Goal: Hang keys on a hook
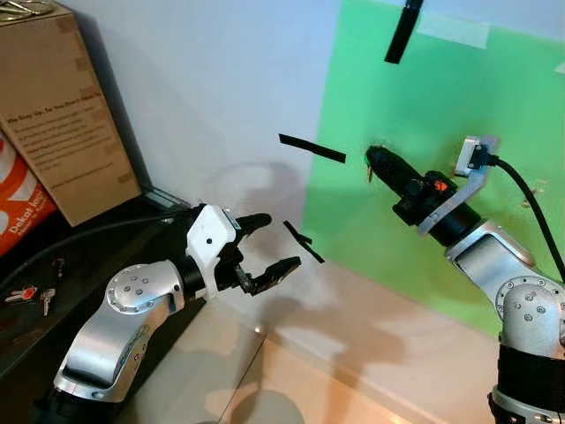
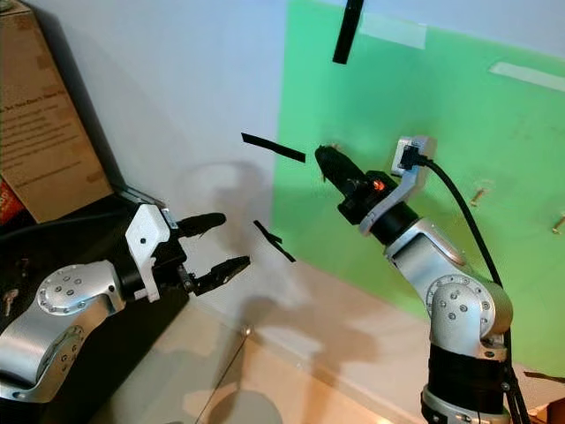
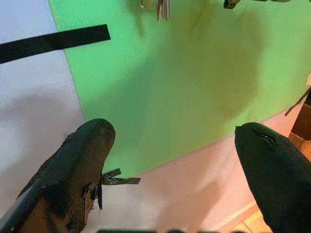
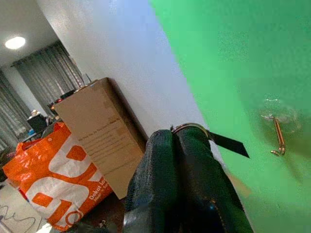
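Reached forward, low and nearest on the robot's left, with the left gripper (image 1: 281, 240), its two black fingers (image 3: 82, 160) spread wide apart and gripping nothing. Pointed that released gripper toward the wall, close to a short crossed scrap of black tape (image 1: 303, 241). Found, beside the left arm, a dark table (image 1: 84, 256) with a small second set of keys (image 1: 31, 297) lying on its near edge. Saw farther back on that table a tall cardboard box (image 1: 64, 115) leaning against the white wall (image 1: 212, 79), with an orange bag (image 1: 19, 208) just beside it. Stretched up and forward on the right with the right gripper (image 1: 378, 159), fingers clenched tight together. Pinched a thin metal key ring (image 4: 190, 126) between those closed tips, as seen from the right wrist view. Dangled the keys (image 3: 163, 7) just below the tips, in front of the green sheet (image 1: 397, 97) taped to the wall. Could not tell whether the keys touched the sheet. Spotted beyond the tips a gold hook (image 4: 278, 136) on a clear suction cup, stuck to the sheet and bare, near the gripper yet apart from it. Noted a long strip of black tape (image 1: 312, 148) across the sheet's left edge and another (image 1: 403, 32) higher up.
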You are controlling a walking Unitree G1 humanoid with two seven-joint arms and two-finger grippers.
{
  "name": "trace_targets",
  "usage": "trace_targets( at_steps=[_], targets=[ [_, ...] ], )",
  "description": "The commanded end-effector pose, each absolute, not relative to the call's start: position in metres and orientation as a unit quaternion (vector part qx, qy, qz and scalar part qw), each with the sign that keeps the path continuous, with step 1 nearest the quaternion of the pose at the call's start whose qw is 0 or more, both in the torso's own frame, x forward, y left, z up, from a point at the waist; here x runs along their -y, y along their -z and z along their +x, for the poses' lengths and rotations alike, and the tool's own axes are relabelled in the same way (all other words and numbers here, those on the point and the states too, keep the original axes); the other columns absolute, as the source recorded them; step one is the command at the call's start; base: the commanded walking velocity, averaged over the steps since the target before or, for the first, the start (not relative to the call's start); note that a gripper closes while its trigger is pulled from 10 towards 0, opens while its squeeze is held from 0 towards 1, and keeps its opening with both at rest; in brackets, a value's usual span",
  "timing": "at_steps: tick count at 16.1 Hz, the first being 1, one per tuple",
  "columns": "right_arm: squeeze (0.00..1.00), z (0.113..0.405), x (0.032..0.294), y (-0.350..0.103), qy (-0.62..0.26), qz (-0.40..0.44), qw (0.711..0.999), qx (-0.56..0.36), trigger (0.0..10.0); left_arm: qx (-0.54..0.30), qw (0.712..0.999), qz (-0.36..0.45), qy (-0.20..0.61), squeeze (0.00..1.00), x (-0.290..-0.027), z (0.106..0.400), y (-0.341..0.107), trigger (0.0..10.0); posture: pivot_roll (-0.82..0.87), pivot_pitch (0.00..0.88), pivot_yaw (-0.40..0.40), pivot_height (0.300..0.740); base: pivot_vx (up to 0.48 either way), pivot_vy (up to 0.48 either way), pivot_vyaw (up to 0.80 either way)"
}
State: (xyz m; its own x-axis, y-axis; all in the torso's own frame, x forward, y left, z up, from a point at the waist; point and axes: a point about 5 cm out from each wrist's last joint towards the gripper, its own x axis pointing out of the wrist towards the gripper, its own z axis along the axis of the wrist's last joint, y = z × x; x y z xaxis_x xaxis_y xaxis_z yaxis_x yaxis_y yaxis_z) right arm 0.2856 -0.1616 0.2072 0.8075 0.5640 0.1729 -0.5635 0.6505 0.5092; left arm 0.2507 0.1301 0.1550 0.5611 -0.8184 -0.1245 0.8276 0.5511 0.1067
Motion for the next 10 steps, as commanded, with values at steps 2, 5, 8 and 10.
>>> trace_targets(
  at_steps=[2,5,8,10],
  targets=[
    [0.0,0.285,0.161,-0.211,-0.312,0.273,0.91,0.002,10.0,-0.028,0.876,0.085,0.474,0.0,-0.127,0.25,-0.158,10.0,-0.06,0.0,-0.043,0.74,0.0,0.0,0.0],
    [0.0,0.265,0.144,-0.249,-0.425,0.212,0.879,0.048,10.0,-0.026,0.874,0.089,0.477,0.0,-0.127,0.249,-0.161,10.0,-0.06,0.0,-0.043,0.74,0.0,0.0,0.0],
    [0.0,0.255,0.136,-0.277,-0.478,0.164,0.859,0.088,10.0,-0.005,0.871,0.083,0.484,0.0,-0.122,0.249,-0.171,10.0,-0.07,0.0,-0.048,0.74,0.0,0.0,0.0],
    [0.0,0.253,0.134,-0.284,-0.486,0.157,0.854,0.097,10.0,0.002,0.87,0.08,0.486,0.0,-0.12,0.249,-0.175,10.0,-0.07,0.0,-0.051,0.74,0.0,0.0,0.0]
  ],
)
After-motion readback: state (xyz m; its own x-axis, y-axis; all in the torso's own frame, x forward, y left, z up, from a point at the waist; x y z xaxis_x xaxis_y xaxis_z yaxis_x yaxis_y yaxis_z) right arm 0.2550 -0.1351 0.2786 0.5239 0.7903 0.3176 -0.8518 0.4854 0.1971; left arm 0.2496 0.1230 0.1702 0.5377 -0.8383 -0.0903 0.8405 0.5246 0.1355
